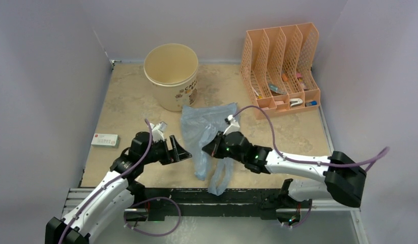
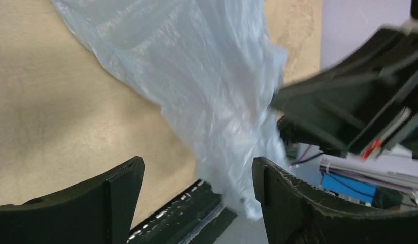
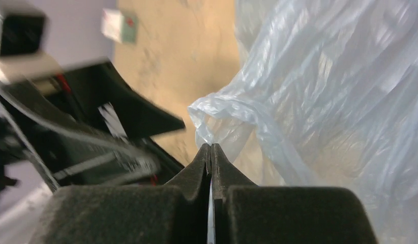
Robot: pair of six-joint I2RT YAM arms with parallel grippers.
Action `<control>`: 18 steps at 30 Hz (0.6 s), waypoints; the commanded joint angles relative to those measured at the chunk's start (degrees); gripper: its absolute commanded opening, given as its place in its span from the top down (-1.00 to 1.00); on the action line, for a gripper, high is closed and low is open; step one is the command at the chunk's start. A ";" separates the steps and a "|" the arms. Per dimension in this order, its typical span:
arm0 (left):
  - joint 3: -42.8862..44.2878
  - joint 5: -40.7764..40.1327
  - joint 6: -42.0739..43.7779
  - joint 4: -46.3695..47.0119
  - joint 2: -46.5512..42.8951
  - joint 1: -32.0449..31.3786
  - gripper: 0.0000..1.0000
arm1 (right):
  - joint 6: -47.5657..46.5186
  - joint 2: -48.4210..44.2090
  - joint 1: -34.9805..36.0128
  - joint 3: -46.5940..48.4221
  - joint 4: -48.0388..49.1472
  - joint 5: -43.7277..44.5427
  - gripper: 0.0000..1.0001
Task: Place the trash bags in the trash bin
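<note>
The pale-blue translucent trash bag (image 1: 201,128) lies crumpled on the tan table in front of the cream trash bin (image 1: 171,76), its tail reaching the near edge. My right gripper (image 1: 209,147) is shut on a rolled edge of the bag (image 3: 324,91); its fingertips (image 3: 211,148) pinch the plastic. My left gripper (image 1: 182,151) is open and empty just left of the bag. In the left wrist view the bag (image 2: 207,86) hangs ahead of the gap between my fingers (image 2: 120,198), nearer the right one. The right gripper (image 2: 359,101) shows behind it.
An orange mesh file organizer (image 1: 280,66) holding small items stands at the back right. A small white box with a red label (image 1: 105,140) lies at the left table edge and shows in the right wrist view (image 3: 118,25). A black rail (image 1: 197,195) runs along the near edge.
</note>
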 commanded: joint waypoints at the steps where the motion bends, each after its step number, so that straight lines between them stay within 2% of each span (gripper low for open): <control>1: -0.16 7.34 -0.72 4.01 -3.01 0.21 -0.54 | 2.75 -4.87 -6.52 -0.62 6.73 1.17 1.00; 5: 0.42 15.81 1.56 8.53 -3.91 0.19 -0.54 | 3.58 -6.81 -10.52 -0.98 5.60 0.34 1.00; 8: 0.61 25.55 3.74 16.46 -2.51 0.09 -0.43 | 4.04 -6.24 -10.82 1.02 4.61 -0.14 1.00; 10: 1.84 27.53 5.81 18.95 -0.33 -0.79 -0.38 | 4.36 -4.96 -10.82 2.52 4.78 -2.08 1.00; 13: 2.07 25.52 5.67 23.66 3.43 -6.17 -0.35 | 4.07 -2.60 -10.82 4.44 4.46 -3.20 1.00; 16: 4.35 15.42 7.75 19.69 9.15 -13.86 -0.35 | 1.02 -0.68 -10.82 6.14 3.39 -3.77 1.00; 18: 3.32 11.42 4.60 22.18 11.16 -15.22 -0.35 | -0.49 0.29 -10.82 8.15 0.37 -4.22 1.00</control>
